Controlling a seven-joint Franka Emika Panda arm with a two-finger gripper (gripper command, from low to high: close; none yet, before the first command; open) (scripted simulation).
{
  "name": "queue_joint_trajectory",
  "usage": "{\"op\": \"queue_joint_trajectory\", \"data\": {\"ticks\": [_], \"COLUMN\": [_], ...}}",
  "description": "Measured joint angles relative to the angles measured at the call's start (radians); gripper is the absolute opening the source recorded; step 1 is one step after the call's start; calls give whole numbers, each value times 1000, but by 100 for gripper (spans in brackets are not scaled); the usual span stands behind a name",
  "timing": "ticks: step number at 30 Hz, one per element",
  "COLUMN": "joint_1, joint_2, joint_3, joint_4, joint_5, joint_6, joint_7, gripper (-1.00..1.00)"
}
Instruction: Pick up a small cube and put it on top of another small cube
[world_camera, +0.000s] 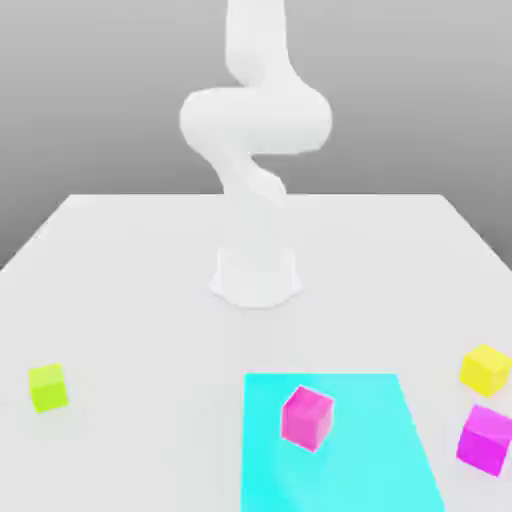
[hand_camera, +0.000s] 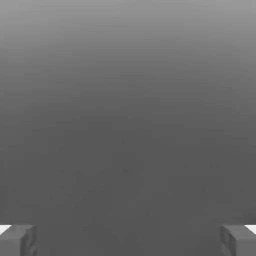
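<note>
The small lime yellow-green cube (world_camera: 47, 387) is found at the lower left of the exterior view, resting on the white table (world_camera: 130, 300) with nothing touching it. It is set well apart from every other cube and from the arm. Its top face is seen as brighter than the side faces turned to the camera.

Toward the lower middle of the same view a cyan mat (world_camera: 370, 450) is laid flat on the table, running down to the bottom edge of the frame. A magenta cube (world_camera: 306, 417) is seated on that mat, near its upper left part, turned slightly so that one corner faces the camera. At the lower right, off the mat, a pure-yellow cube (world_camera: 486, 368) is placed on the bare table, and just below it a second magenta cube (world_camera: 487, 438) is placed close to the frame's right edge; the two are near each other, though whether they touch cannot be told.

The white robot arm (world_camera: 255, 120) is mounted on a round base (world_camera: 256, 277) at the centre of the table, behind the mat, and is folded upward out of the top of the frame.

In the hand view the gripper (hand_camera: 128, 240) is seen against a plain grey ground, its two fingertips (hand_camera: 17, 239) set at the lower corners of the frame, spread wide with nothing held between them.
</note>
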Motion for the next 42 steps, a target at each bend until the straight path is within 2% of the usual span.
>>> {"op": "queue_joint_trajectory", "data": {"ticks": [9,15,19,23,29,30,37,42], "joint_1": [-197,-298,-382,-456,-557,-568,-572,-528], "joint_2": [332,548,695,844,1062,1086,1086,928], "joint_3": [-72,-154,-206,-214,-111,-98,-94,-158], "joint_4": [-110,-183,-232,-280,-253,-248,-248,-283], "joint_5": [-60,-58,-7,99,222,231,228,142], "joint_6": [168,279,354,427,584,603,605,483], "joint_7": [171,254,273,253,175,168,171,237], "gripper": [0,0,0,0,0,-100,-100,-100]}}
